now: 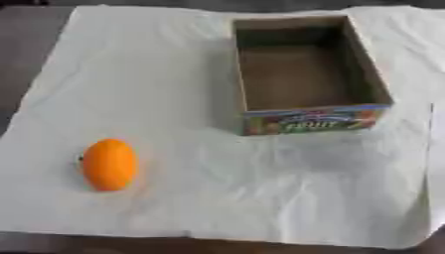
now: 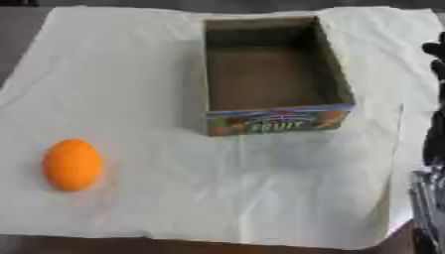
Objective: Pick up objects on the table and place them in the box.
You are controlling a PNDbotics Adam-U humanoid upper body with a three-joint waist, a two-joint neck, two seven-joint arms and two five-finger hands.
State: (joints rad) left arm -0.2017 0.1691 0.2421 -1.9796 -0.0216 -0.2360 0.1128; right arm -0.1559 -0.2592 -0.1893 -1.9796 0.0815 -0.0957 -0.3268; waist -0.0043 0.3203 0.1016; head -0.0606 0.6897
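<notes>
1. Left eye view: an orange fruit (image 1: pixel 110 164), ball-shaped and smooth-skinned, lies on a pale wrinkled cloth (image 1: pixel 156 74) at about 8 o'clock from the middle. No hand shows here.
2. Same view: a cardboard box (image 1: pixel 309 120) stands open at about 1 o'clock, brown and bare inside, with a printed colourful front panel. Fruit and box are well apart.
3. Right eye view: same layout, with the fruit near the view's left edge. At 3 o'clock, along the right border, dark parts of the right arm and the right hand (image 2: pixel 433 49) show; whether its fingers are spread or curled, I cannot tell. The left hand is out of sight.
4. Judgement: the fruit is not yet picked. It sits on the left, so the left hand looks the nearer choice.
5. Judgement: a rounded, slick skin may roll on the cloth; closing round the widest part from above, then lowering over the box's open top, seems safest.
</notes>
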